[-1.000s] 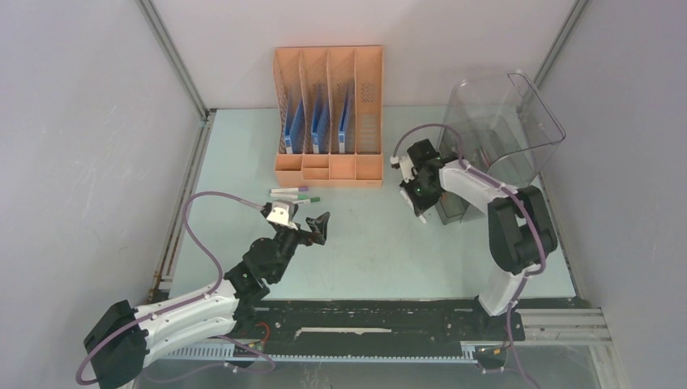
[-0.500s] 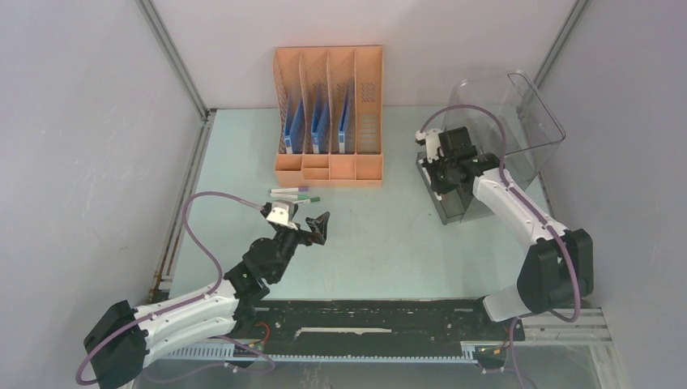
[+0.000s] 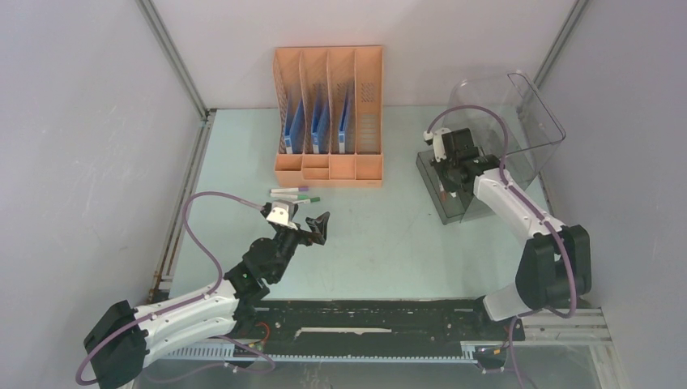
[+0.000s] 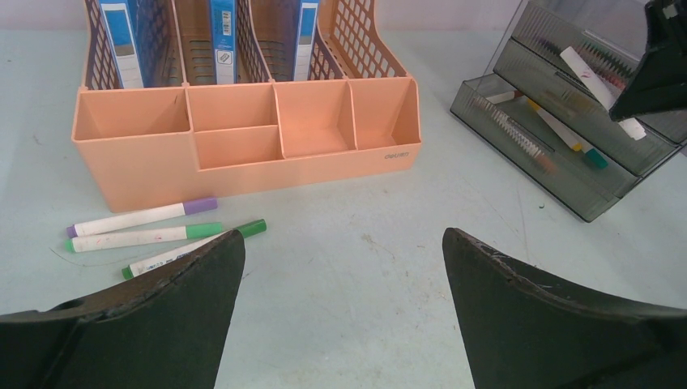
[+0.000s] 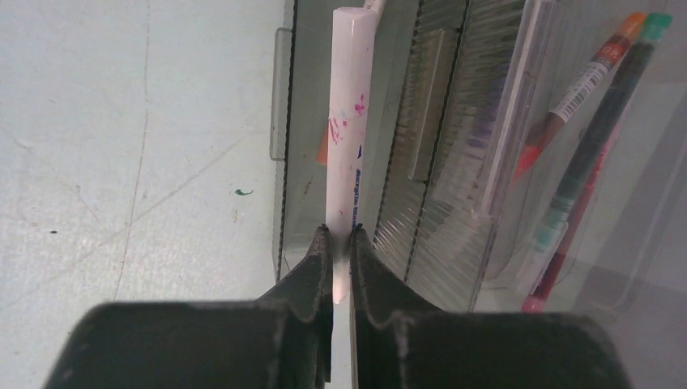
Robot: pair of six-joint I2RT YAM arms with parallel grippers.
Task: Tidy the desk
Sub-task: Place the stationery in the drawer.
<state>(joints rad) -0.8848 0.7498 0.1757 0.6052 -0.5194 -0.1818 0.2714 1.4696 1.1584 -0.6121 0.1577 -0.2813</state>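
- Desk (image 3: pixel 381 251): the pale mint-green top spans the floor of the grey-walled cell, with a black rail along its near edge. We judge the tidying partly done.
- Right gripper (image 5: pixel 340 237): the jaws are pinched narrow on a white marker (image 5: pixel 350 113), gripped at its near end. The barrel points along the open drawer (image 5: pixel 301 162) of the smoky drawer bin (image 3: pixel 518 121).
- We judge this lengthwise hold is chosen so that the marker drops in parallel to the drawer walls.
- Orange- and green-capped pens (image 5: pixel 599 97) lie in the bin's other drawers, so the bin reads as the pen store.
- Left gripper (image 4: pixel 344 239): the jaws are spread wide and hold nothing. It hangs over the desk in front of the orange file rack (image 4: pixel 243 158).
- It faces three loose markers (image 4: pixel 146 237) lying just before the rack's base. We think this places it well for the next pick.
- Edges: the drawer is narrow, and the marker sits between its front lip and the ribbed face of the next drawer. There is little side room, so the release calls for a straight drop.
- Open room: a broad stretch of desk separates the two arms, which are well apart. The bin stands near the right wall and the rack at the back.
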